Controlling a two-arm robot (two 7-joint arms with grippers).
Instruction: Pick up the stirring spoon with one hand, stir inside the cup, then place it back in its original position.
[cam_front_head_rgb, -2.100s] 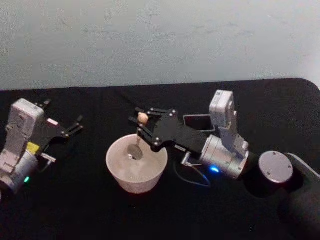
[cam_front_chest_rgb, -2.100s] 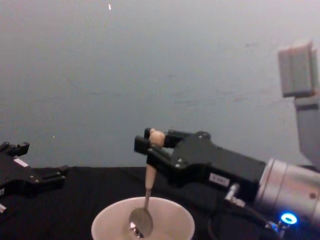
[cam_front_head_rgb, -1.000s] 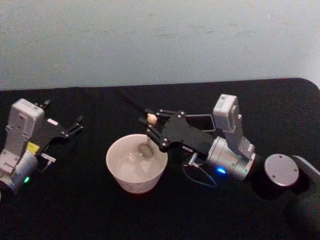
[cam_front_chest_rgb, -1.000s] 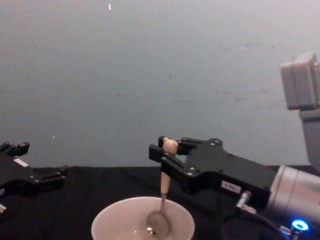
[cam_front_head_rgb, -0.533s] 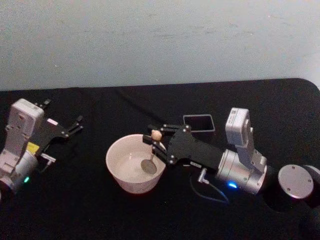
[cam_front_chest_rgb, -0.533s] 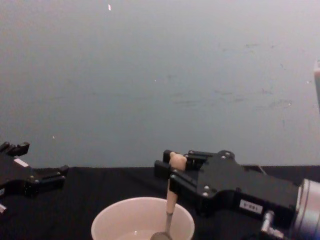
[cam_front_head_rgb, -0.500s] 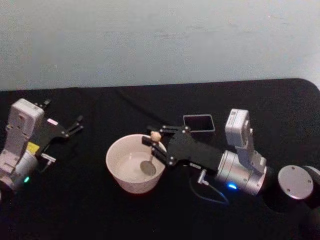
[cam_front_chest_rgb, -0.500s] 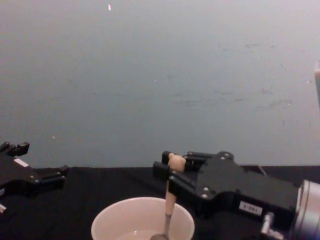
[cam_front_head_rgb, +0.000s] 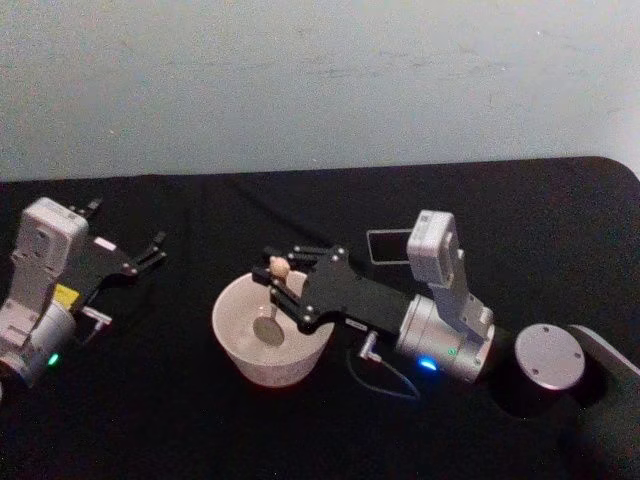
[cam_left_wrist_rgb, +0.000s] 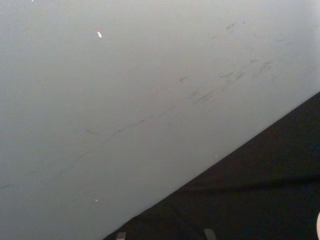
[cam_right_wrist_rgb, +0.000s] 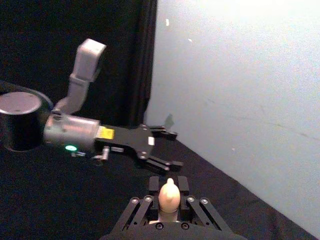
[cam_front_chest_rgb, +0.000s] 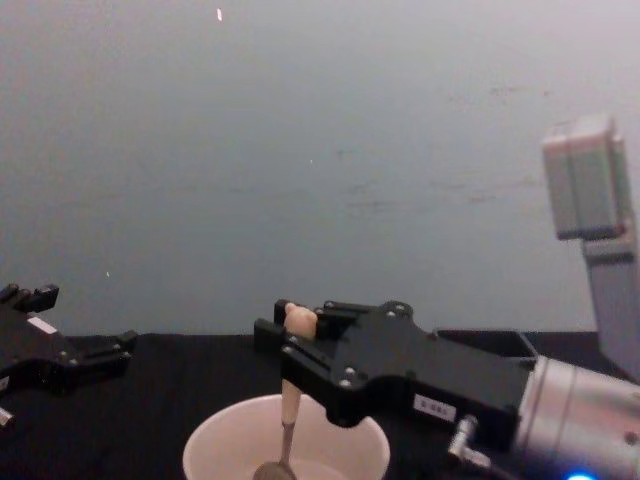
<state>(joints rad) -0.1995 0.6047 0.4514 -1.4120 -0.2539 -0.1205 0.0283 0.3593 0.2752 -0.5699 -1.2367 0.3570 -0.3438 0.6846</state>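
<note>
The cream-white cup (cam_front_head_rgb: 240, 352) stands at the table's middle. The stirring spoon (cam_front_head_rgb: 279, 268) hangs nearly upright in it, with its bear-head knob on top and its metal bowl (cam_front_head_rgb: 267, 329) low inside the cup. My right gripper (cam_front_head_rgb: 283, 277) is shut on the spoon's handle just under the knob, reaching in from the right. The chest view shows the spoon (cam_front_chest_rgb: 290, 404) dipping into the cup (cam_front_chest_rgb: 215, 436) from the right gripper (cam_front_chest_rgb: 297, 338). The dark grey holder (cam_front_head_rgb: 384, 245) stands behind the right arm, partly hidden. My left gripper (cam_front_head_rgb: 150, 250) rests open at the far left.
A black cloth (cam_front_head_rgb: 150, 420) covers the table, and a pale wall (cam_front_head_rgb: 320, 80) stands behind it. A thin cable (cam_front_head_rgb: 385, 367) loops beside the cup under the right wrist. The right arm's round silver joint cap (cam_front_head_rgb: 548, 356) sits at the right.
The right gripper has carried the spoon leftward inside the cup, from its right side toward the middle. The right arm swung back over the holder. The left arm has not moved.
</note>
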